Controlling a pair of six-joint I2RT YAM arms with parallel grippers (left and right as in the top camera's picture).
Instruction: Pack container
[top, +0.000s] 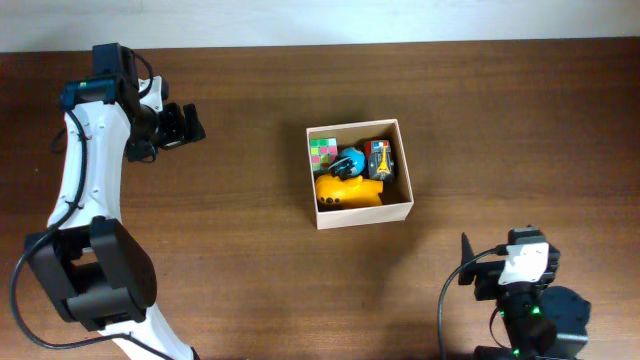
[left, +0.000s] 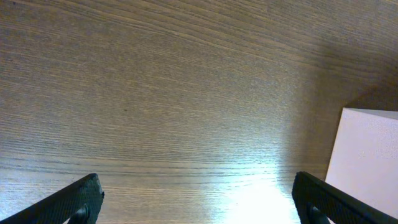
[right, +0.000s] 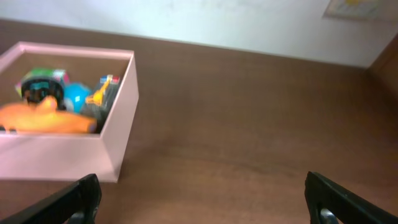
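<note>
The container (top: 404, 160), a square cream-walled cardboard box, sits right of the table's middle. It holds a colour-cube (top: 322, 151), a blue toy (top: 351, 160), a small striped toy vehicle (top: 379, 160) and an orange toy (top: 347, 192). The box also shows in the right wrist view (right: 121, 118) at left, and its corner in the left wrist view (left: 367, 155). My left gripper (top: 190, 125) is open and empty at the far left, well away from the box. My right gripper (top: 468, 262) is open and empty near the front right.
Bare brown wood table around the box. A pale wall runs along the table's far edge (right: 249, 25). The right arm's base (top: 535, 320) sits at the front right corner.
</note>
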